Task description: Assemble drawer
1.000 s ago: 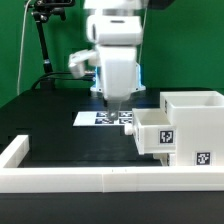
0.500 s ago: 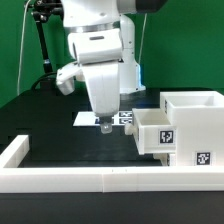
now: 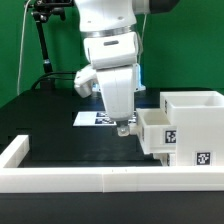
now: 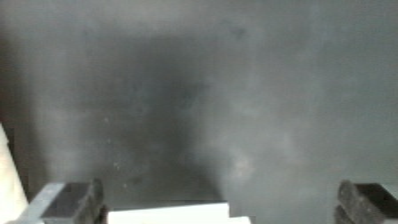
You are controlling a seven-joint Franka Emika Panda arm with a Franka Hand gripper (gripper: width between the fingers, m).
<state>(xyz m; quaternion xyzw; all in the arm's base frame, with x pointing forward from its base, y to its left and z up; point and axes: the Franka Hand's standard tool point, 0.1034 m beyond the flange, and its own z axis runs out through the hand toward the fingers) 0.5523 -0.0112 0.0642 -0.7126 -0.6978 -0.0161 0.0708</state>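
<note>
- Seen from outside: white Panda arm (image 3: 108,45) leaning down over the dark desk (image 3: 60,125), its fingers (image 3: 123,130) low, just beside the tray's front on the exterior view's left side.
- Drawer housing (image 3: 195,125), a white hollow box open at the top, standing at the exterior view's right, near the front wall; black-and-white square tags on its face.
- Knobbed tray (image 3: 157,131) jutting out of the housing toward the exterior view's left, a square tag on its front, not pushed fully in.
- Marker board (image 3: 100,118) lying flat on the desk behind the fingers, partly hidden by the arm.
- Long low white wall (image 3: 80,178) along the front edge of the desk, turning a corner at the exterior view's left.
- Only in the exterior view: green backdrop (image 3: 40,40), a black stand (image 3: 42,40) at the back.
- Only in the wrist view: two dark finger tips (image 4: 68,203) set wide apart, nothing between them but bare grey desk surface (image 4: 196,90); a white edge (image 4: 175,215) showing between the tips, too little of it to name.
- Fingers spread open, gripping nothing.
</note>
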